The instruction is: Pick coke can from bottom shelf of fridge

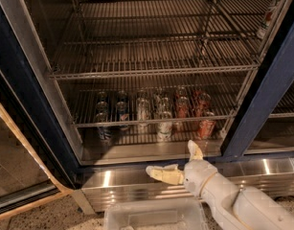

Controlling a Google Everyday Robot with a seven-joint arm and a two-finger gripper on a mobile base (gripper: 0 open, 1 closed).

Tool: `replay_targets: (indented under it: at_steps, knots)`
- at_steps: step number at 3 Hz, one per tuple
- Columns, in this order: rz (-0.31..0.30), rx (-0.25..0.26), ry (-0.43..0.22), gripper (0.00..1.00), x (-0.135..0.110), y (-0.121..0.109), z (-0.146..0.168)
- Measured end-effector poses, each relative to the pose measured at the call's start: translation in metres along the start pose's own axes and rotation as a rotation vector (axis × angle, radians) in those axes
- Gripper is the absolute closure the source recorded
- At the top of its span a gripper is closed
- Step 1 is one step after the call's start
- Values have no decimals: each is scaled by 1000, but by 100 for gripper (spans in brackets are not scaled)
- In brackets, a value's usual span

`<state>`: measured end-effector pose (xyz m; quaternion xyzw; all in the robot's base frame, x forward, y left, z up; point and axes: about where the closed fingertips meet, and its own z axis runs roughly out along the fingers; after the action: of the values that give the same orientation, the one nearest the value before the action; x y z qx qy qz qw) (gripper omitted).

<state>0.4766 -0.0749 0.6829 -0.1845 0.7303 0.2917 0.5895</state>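
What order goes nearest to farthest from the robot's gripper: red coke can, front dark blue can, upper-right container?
From the gripper, jaws open, low before the bottom shelf:
1. coke can, just up and right.
2. dark blue can, front left.
3. upper-right container, far above.

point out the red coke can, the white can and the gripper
small red aluminium coke can [206, 127], camera view, its side wall
white and silver drink can [164, 128], camera view, its side
cream two-finger gripper [171, 156], camera view, midway between its open fingertips, below the coke can
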Motion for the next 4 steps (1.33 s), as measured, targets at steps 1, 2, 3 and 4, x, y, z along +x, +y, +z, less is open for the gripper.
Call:
replay_targets:
  at_steps: [1, 2, 3, 4]
  knots:
    - [35, 28, -62, 0, 13, -15, 14]
    - [73, 21, -72, 0, 23, -14, 17]
    - [76, 21, -78, 0, 24, -16, 20]
    - [83, 60, -132, 0, 21, -32, 27]
